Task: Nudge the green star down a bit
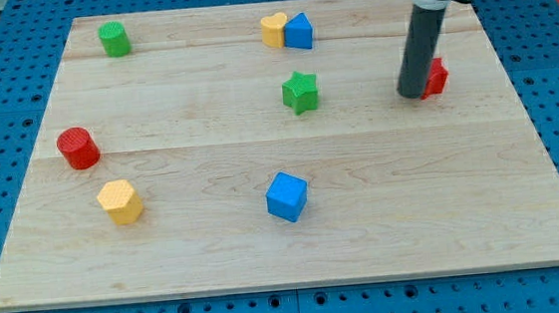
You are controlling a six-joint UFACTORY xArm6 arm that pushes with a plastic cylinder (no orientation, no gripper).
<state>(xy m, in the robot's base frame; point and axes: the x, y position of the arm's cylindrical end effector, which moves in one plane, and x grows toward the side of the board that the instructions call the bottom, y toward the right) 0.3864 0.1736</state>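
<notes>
Blue cube [287, 196] nearest, low centre of worktop [268, 262]. Green star [300, 92] mid-board, above it. My tip [414, 94] well right of star, beside red block [436, 76]; tool plain rod, no jaws. Best: swing above star, push short, centred, downward.

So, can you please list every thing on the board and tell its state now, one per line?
Green star: flat, free, centre.
My tip: right of the star, apart, against the red block.
Red block: partly hidden by the rod.
Yellow heart: touching the blue triangle, top.
Green cylinder: alone, top left.
Red cylinder: alone, left.
Yellow hexagon: alone, lower left.
Blue cube: alone, bottom centre.
</notes>
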